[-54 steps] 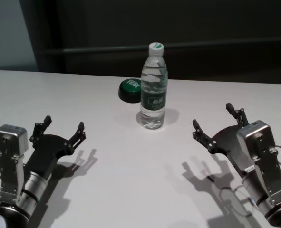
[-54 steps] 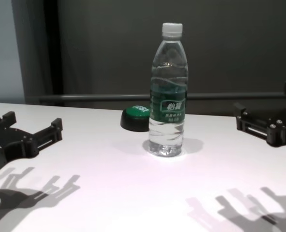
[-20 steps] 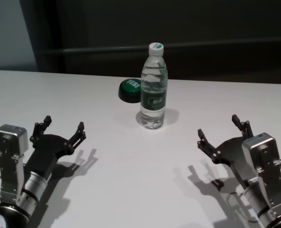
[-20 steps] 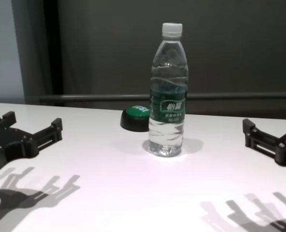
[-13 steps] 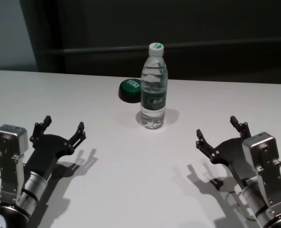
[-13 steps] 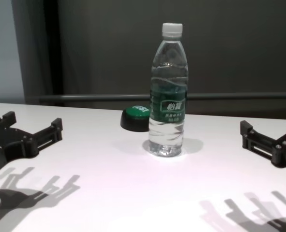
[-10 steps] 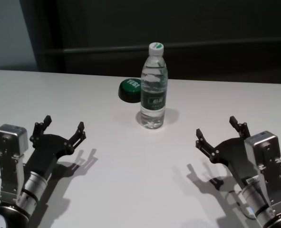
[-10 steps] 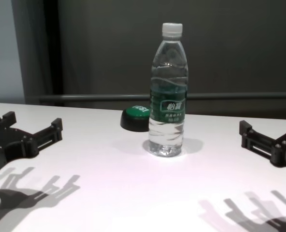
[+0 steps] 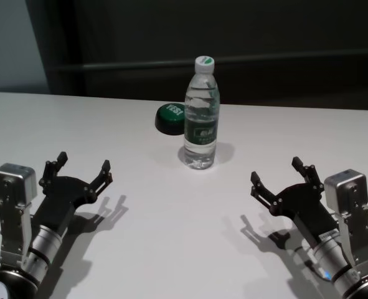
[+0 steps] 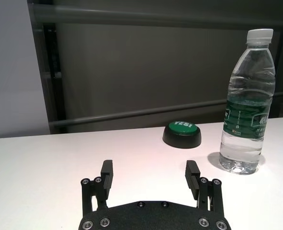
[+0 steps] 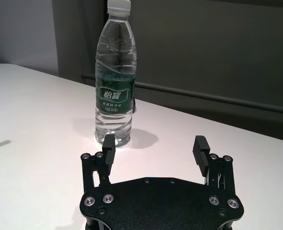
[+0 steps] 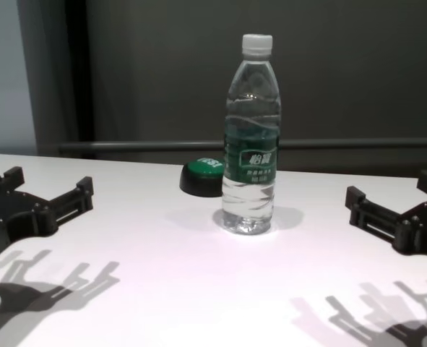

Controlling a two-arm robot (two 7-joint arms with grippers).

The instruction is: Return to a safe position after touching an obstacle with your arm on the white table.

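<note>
The water bottle (image 9: 202, 114) stands upright on the white table (image 9: 171, 212), and the black button with green top (image 9: 170, 118) lies just beside it, on its far left side. The right gripper (image 9: 282, 177) hovers low over the table, near the bottle on its near right side, not touching it, with fingers spread wide and pointing toward the bottle. The left gripper (image 9: 78, 169) hovers well apart from the bottle, on its near left side, also wide and empty.
</note>
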